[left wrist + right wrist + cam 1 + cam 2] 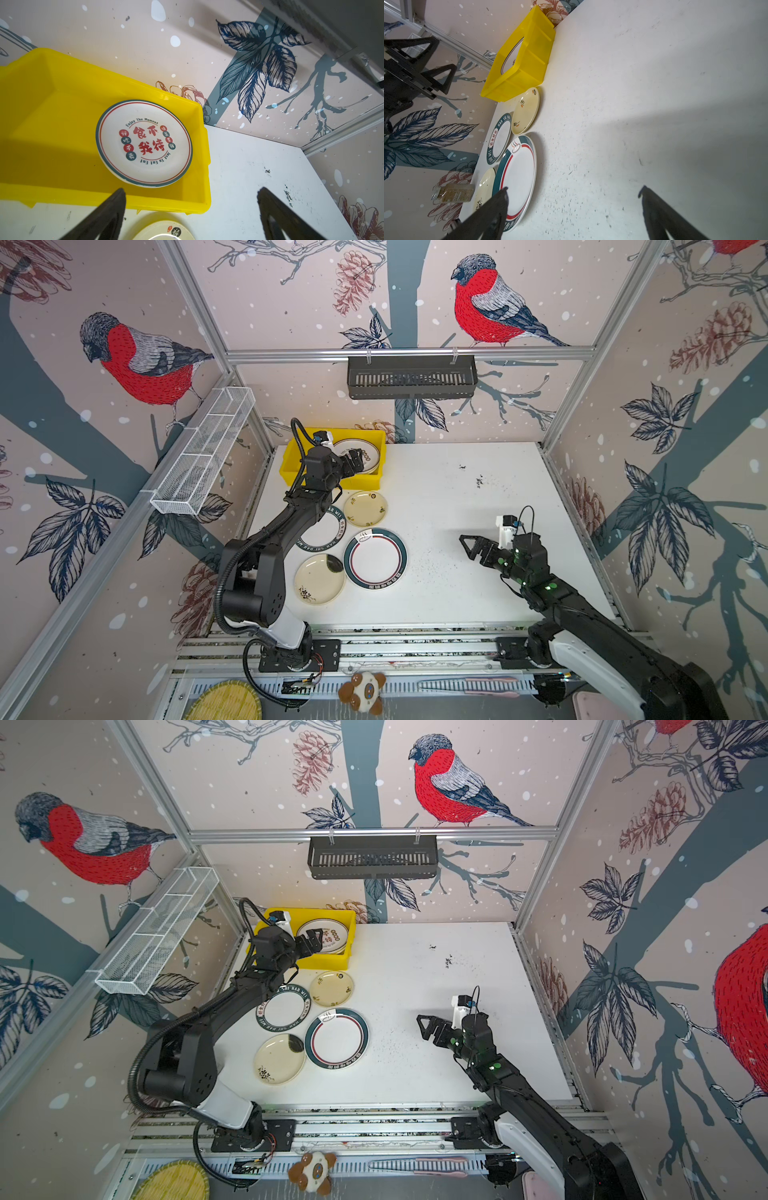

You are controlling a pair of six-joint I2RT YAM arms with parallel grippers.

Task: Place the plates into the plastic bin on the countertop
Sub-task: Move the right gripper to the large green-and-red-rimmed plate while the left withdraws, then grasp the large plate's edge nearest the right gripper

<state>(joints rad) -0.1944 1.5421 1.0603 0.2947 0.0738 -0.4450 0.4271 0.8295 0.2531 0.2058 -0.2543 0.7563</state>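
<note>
Inside the bin point(52, 104) one plate point(144, 143) shows; four plates point(375, 558) wait on the counter point(478, 510) just beside it. Left hand point(357, 462), over the bin, and right hand point(464, 546) both gape, empty.

- You see the plastic bin point(31, 124) in bright yellow.
- Your binned plate point(144, 143): white, teal edge, red ring, red and teal characters.
- Your countertop point(478, 510): white, dark-specked.
- Your motif plate point(365, 509): cream, small dark motifs.
- Your blot plate point(319, 579): cream, black blot.
- Your lettered plate point(283, 1008): white, dark lettered band.
- Your ringed plate point(375, 558): white, teal rim, red ring.
</note>
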